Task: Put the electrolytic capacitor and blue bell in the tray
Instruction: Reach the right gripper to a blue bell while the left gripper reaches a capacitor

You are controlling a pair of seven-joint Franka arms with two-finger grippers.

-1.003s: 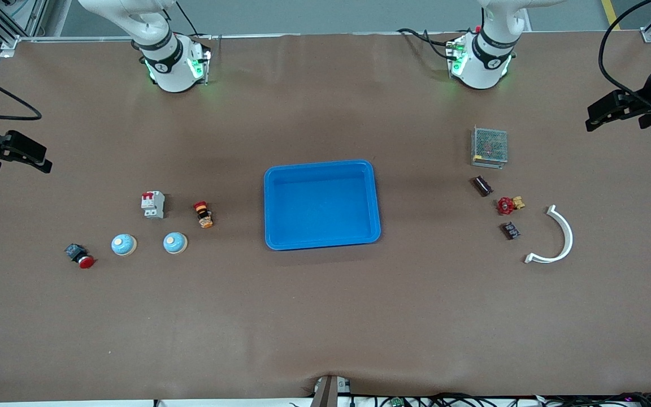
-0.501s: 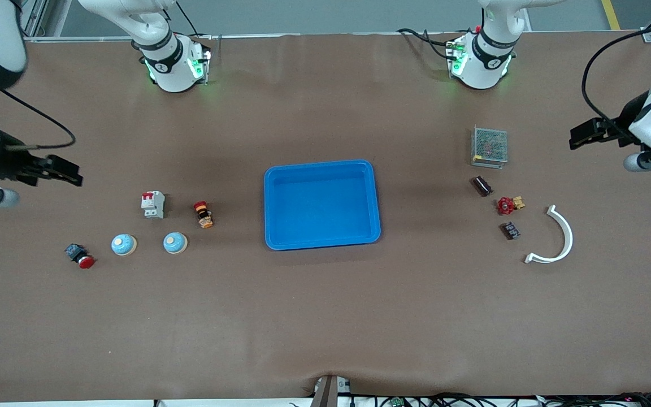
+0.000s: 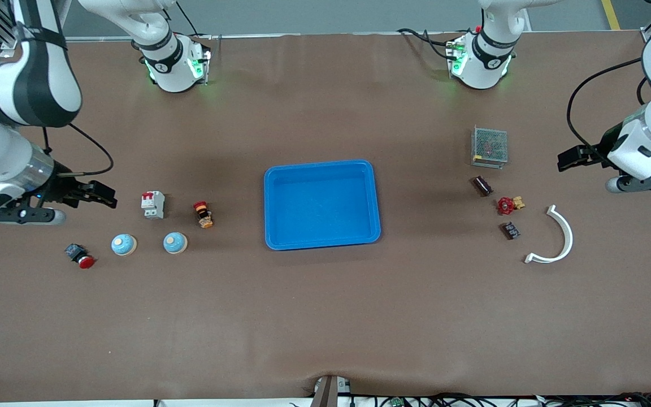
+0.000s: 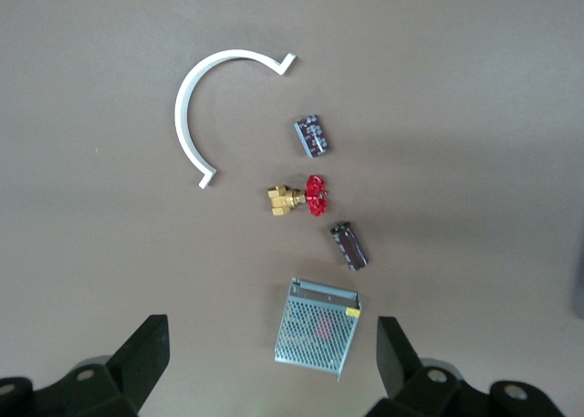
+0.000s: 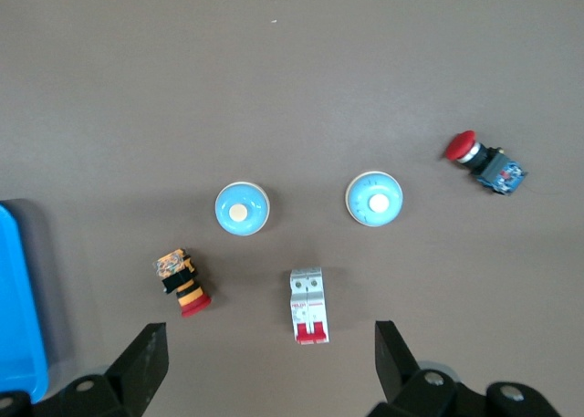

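The bright-blue tray (image 3: 321, 169) lies at the table's middle; its corner shows in the right wrist view (image 5: 16, 298). Two blue bells (image 3: 124, 244) (image 3: 175, 242) sit toward the right arm's end, seen also in the right wrist view (image 5: 373, 200) (image 5: 241, 208). A dark cylindrical capacitor (image 3: 482, 186) lies toward the left arm's end, close to the mesh box; the left wrist view shows it too (image 4: 349, 245). My right gripper (image 3: 106, 198) (image 5: 270, 344) is open and empty beside the circuit breaker. My left gripper (image 3: 564, 160) (image 4: 271, 344) is open and empty beside the mesh box.
A grey mesh box (image 3: 489, 146), red valve (image 3: 506, 205), second small dark capacitor and white curved piece (image 3: 554, 237) lie by the capacitor. A circuit breaker (image 3: 153, 204), orange-red button (image 3: 203, 215) and red push-button (image 3: 79, 255) lie by the bells.
Both arms have swung in from the table's ends toward the object groups. Nothing on the table has moved.
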